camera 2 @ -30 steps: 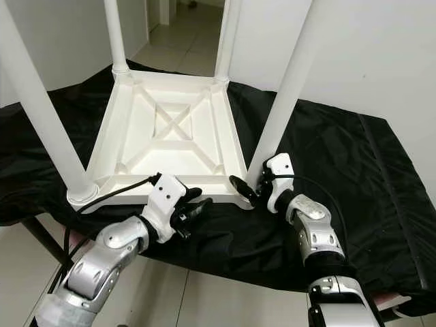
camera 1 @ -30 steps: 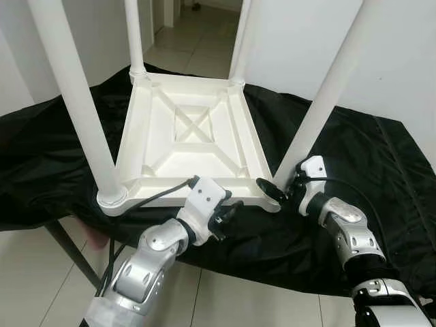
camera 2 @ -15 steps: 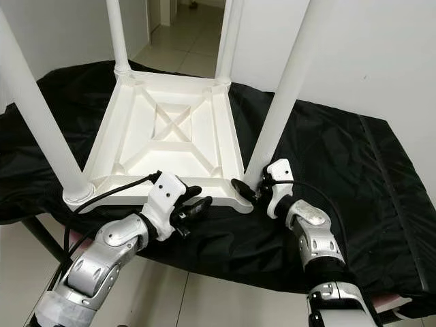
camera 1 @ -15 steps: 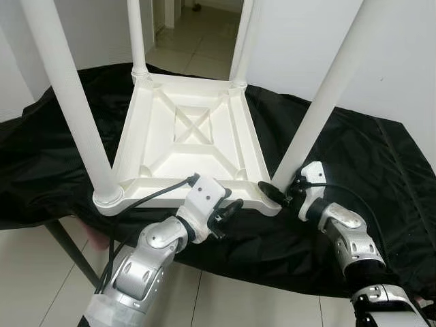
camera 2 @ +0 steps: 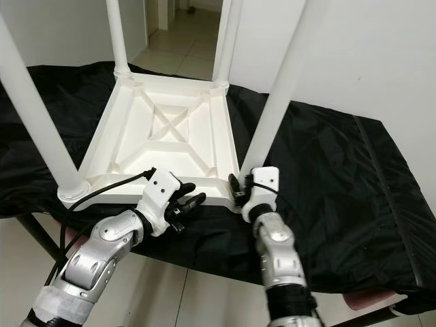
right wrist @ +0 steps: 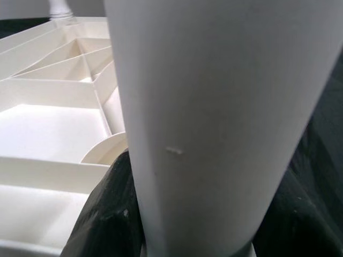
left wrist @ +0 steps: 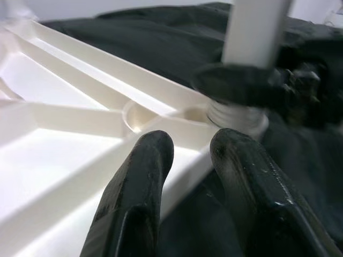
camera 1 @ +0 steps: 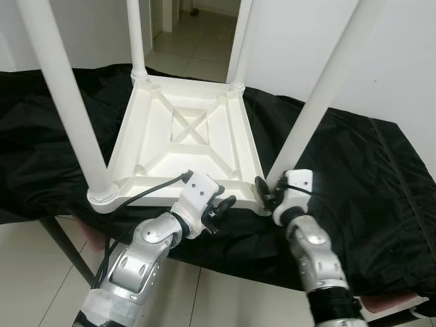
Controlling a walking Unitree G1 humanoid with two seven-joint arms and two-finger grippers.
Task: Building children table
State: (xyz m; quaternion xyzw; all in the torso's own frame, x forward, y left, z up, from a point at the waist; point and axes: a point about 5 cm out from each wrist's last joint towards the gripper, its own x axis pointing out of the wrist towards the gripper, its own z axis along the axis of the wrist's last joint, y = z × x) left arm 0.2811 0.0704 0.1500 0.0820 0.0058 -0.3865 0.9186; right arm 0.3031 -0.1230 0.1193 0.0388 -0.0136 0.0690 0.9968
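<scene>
- A white plastic children's table [camera 1: 187, 139] lies upside down on a black cloth [camera 1: 354, 170], its ribbed underside with an X-shaped brace facing up, near the front edge of the cloth-covered surface.
- Four white legs rise from its corners: the near-left leg [camera 1: 65, 102], the far-left leg [camera 1: 136, 37], the far-right leg [camera 1: 240, 41] and the near-right leg [camera 1: 320, 95].
- The right gripper [camera 2: 242, 189] sits at the table's near-right corner, its black fingers [right wrist: 110, 214] closed around the base of the near-right leg; in the right wrist view the white tube stands between the two fingers, touching both.
- The left gripper [camera 1: 221, 204] rests at the table's near edge, between the two near corners and closer to the right one.
- In the left wrist view its two black fingers [left wrist: 139, 187] stand narrowly apart with nothing between them, lying over the white rim.
- In that same view the leg's socket collar [left wrist: 236, 115] shows just beyond the fingertips, with the right gripper's dark finger wrapped against it.
- A black cable [camera 1: 146, 194] runs from the left wrist across the table's near rim.
- Beyond the cloth lie a tiled floor [camera 1: 197, 30] and white walls [camera 1: 402, 61]; a dark stand leg [camera 1: 61, 245] shows under the cloth's front-left edge.
</scene>
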